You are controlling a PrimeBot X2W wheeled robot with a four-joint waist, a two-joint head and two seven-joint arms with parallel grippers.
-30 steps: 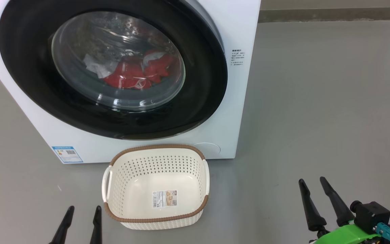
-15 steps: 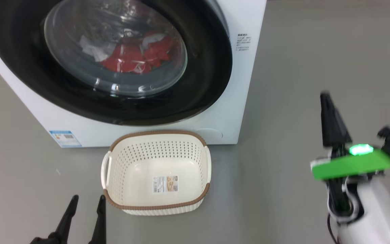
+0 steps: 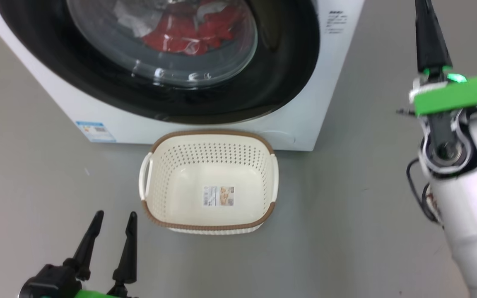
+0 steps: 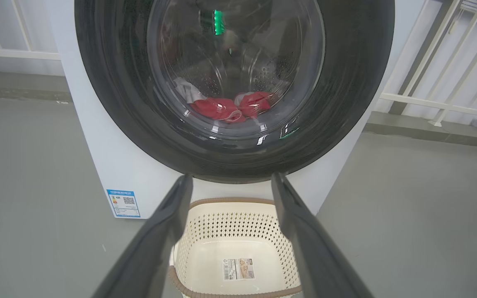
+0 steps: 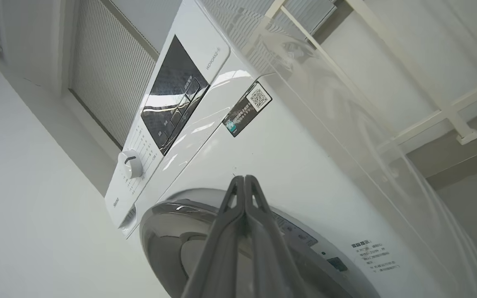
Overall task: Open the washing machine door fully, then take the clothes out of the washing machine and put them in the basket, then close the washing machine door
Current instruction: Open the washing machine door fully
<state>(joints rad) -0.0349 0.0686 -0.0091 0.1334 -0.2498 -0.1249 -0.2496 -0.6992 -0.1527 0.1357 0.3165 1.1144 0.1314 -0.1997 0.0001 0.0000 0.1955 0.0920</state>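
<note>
Right claw [image 5: 244,179] has risen beside the washing machine [image 3: 304,120] — pinched empty (left claw [image 3: 115,214] gapes wide).

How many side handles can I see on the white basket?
2: one handle on the left side of the basket, the other on its right side.

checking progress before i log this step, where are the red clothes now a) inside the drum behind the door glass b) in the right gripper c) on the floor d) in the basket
a: the clothes show red through the glass of the washing machine door, and the basket has only its paper label inside.
</note>
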